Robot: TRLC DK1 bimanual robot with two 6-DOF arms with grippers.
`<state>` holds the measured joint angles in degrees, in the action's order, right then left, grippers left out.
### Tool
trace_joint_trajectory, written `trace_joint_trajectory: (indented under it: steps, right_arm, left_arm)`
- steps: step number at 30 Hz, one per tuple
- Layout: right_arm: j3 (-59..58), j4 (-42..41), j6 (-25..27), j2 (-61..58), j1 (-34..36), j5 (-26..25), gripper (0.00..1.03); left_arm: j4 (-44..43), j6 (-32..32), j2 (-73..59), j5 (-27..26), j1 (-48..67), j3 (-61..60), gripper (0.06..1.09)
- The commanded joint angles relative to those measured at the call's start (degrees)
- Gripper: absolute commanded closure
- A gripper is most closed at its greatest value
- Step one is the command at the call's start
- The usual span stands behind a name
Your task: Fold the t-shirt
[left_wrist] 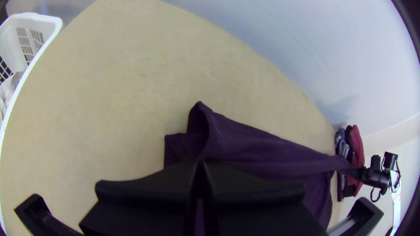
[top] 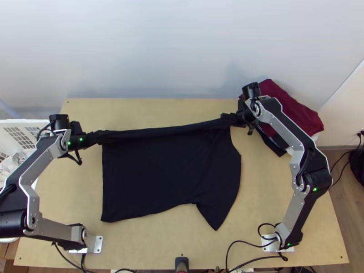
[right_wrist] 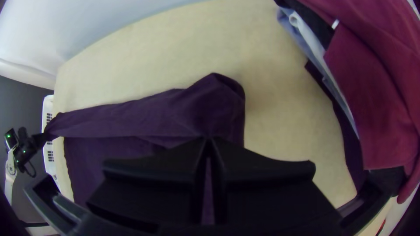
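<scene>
While left end effector (top: pixel 92 138) clamps black t-shirt (top: pixel 168 175), right end effector (top: pixel 237 119) clamps its opposite side.

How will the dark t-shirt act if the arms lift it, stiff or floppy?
Probably floppy: the dark t-shirt folds softly between the left gripper and right gripper. Its cloth looks thin, so it's likely light. Its unheld sleeve would likely droop.

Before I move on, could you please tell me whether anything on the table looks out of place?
The clothes pile at the far right corner of the light wooden table looks askew: its maroon garment lies crookedly, seemingly past the edge, and a dark garment pokes out beneath. The black T-shirt shows nothing odd.
</scene>
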<state>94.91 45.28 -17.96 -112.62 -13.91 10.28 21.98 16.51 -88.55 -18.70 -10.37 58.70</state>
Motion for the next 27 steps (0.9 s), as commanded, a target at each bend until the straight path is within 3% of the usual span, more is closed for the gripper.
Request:
trace_joint_trajectory:
  steps: [1,18,19,20,21,22,23,24,25,27]
  right_arm:
    - [-4.2,-0.9,0.5,2.6,-0.9,-0.5,1.0]
    - [-19.5,-10.2,-1.1,7.1,-1.8,-3.3,1.0]
    - [-19.7,-10.2,-1.1,7.2,-1.8,-3.4,1.0]
    - [-19.7,-10.2,-1.1,7.2,-1.8,-3.6,0.99]
    - [-19.6,-10.2,-1.1,7.5,-1.8,-3.6,0.88]
    - [-19.6,-10.2,-0.9,8.1,-1.8,-3.6,0.69]
    - [-19.7,-9.9,-1.0,8.7,-1.9,-3.6,0.43]
    - [-19.8,-9.2,-1.3,9.3,-1.9,-3.6,0.18]
    - [-19.8,-8.5,-1.3,10.0,-1.8,-3.5,0.03]
    - [-20.0,-7.0,-1.2,11.8,-1.8,-3.5,0.03]
  left_arm:
    - [-0.6,0.3,1.9,-0.5,-0.5,-3.2,1.05]
    - [-1.1,1.0,8.6,-0.4,0.4,-13.9,1.05]
    - [-1.9,1.0,9.1,-0.2,0.4,-14.7,1.02]
    - [-2.6,0.9,9.8,-0.1,0.4,-15.6,0.89]
    - [-2.8,0.6,10.3,-0.1,0.4,-16.2,0.69]
    - [-2.8,0.6,10.5,-0.2,0.4,-16.8,0.45]
    - [-2.2,0.2,10.5,-0.2,0.4,-16.9,0.23]
    - [-1.3,-1.2,10.4,-0.3,0.4,-16.7,0.13]
    - [-1.2,-1.7,10.6,-0.2,0.4,-16.6,0.12]
    - [-1.3,-2.5,11.9,-0.2,-0.3,-16.5,0.12]
